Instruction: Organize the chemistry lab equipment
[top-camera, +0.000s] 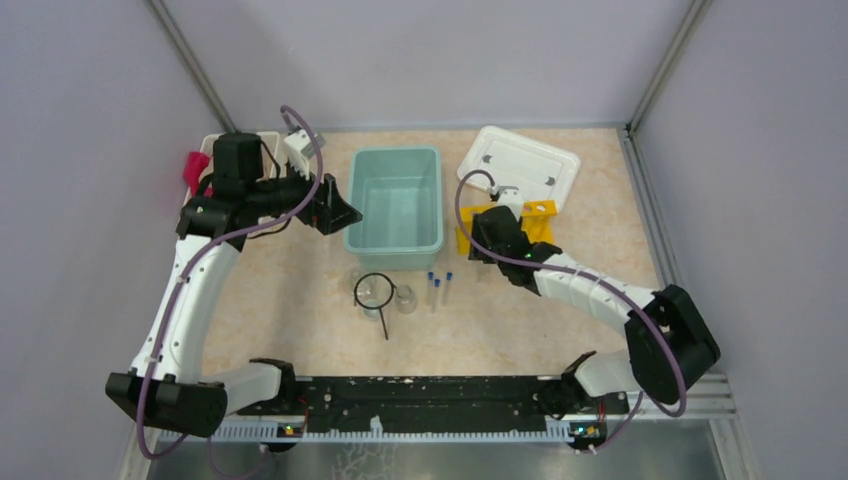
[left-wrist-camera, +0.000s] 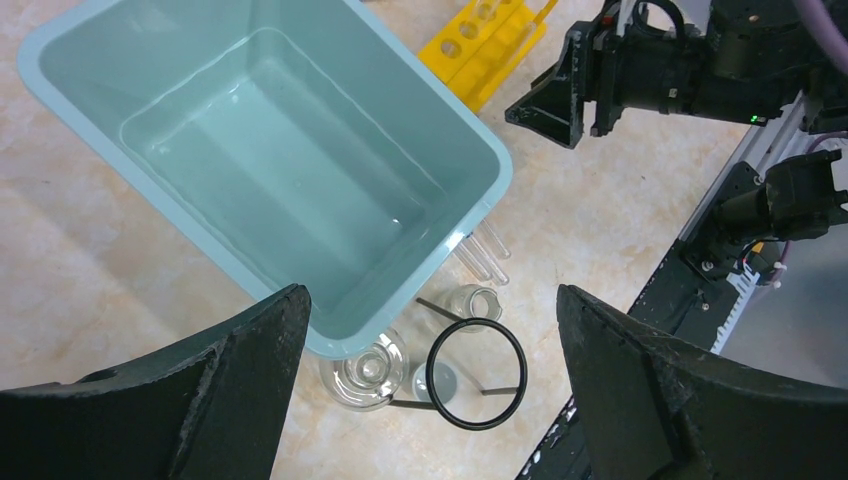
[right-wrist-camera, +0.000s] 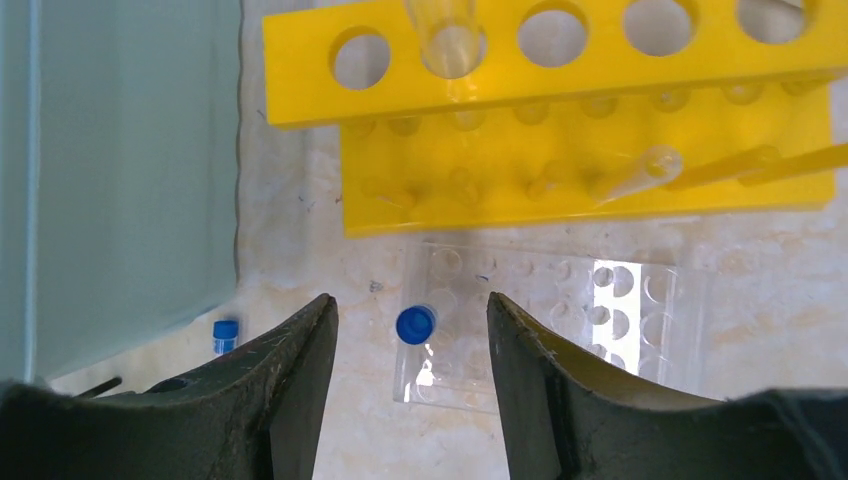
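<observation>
Right wrist view: we see the yellow tube rack (right-wrist-camera: 500, 200) filling the far part, with one clear tube (right-wrist-camera: 447, 40) sitting in a hole of its top plate. Just near of the rack lies a clear holed plate (right-wrist-camera: 600, 300). A blue cap (right-wrist-camera: 416, 325) shows at that plate's left edge, between the fingers of the right gripper (right-wrist-camera: 410, 305). The jaws stand partly apart with a gap on each side of the cap, gripping nothing. Whether that capped tube stands or lies, we cannot tell.

From above, we find blue-capped test tubes (top-camera: 437, 292) lying on the table just near of the teal bin (top-camera: 395, 255). The three glass beakers (top-camera: 405, 298) stand left of them, and the black wire ring (top-camera: 373, 291) overlaps the left beaker, its handle pointing near. The left gripper (top-camera: 345, 213) hangs at the bin's left rim, jaws spread wide and empty. A white lid (top-camera: 520, 165) lies far of the rack, and a white basket (top-camera: 212, 143) sits far left.
</observation>
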